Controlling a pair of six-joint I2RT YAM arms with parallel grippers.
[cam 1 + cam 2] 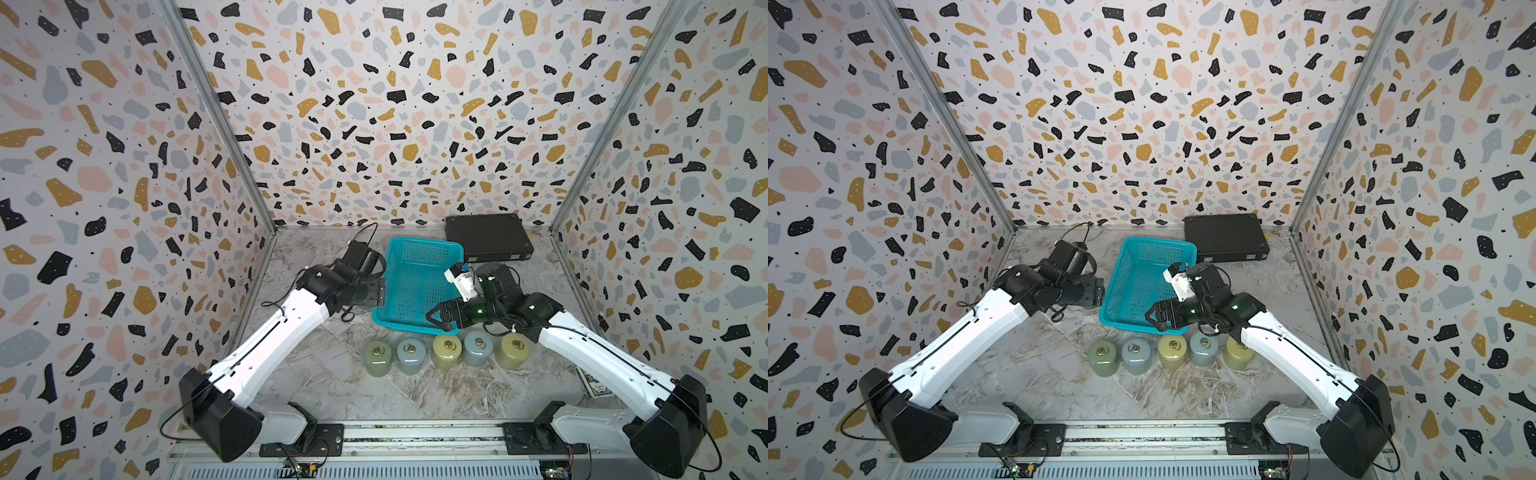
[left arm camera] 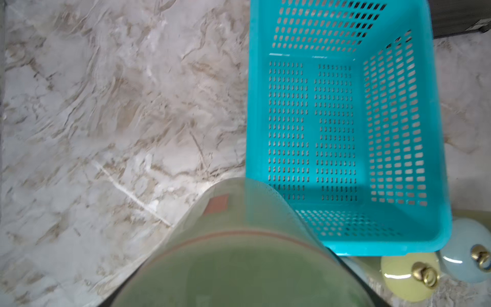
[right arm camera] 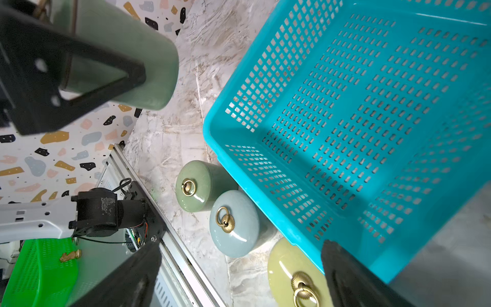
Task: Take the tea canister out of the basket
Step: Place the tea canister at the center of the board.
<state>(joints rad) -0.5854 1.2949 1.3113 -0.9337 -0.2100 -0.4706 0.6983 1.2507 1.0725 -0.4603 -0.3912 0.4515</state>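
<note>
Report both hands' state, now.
Left hand: closed on the green tea canister.
Right hand: open, holding nothing.

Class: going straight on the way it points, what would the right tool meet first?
Most likely the teal basket, whose near rim the open right tool points along; it may pass above, height being unclear.

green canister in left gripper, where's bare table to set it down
For the green canister: bare marble table between the row of five canisters and the front rail, and left of the basket. Crowded: basket's near rim beside the row, right gripper there.
</note>
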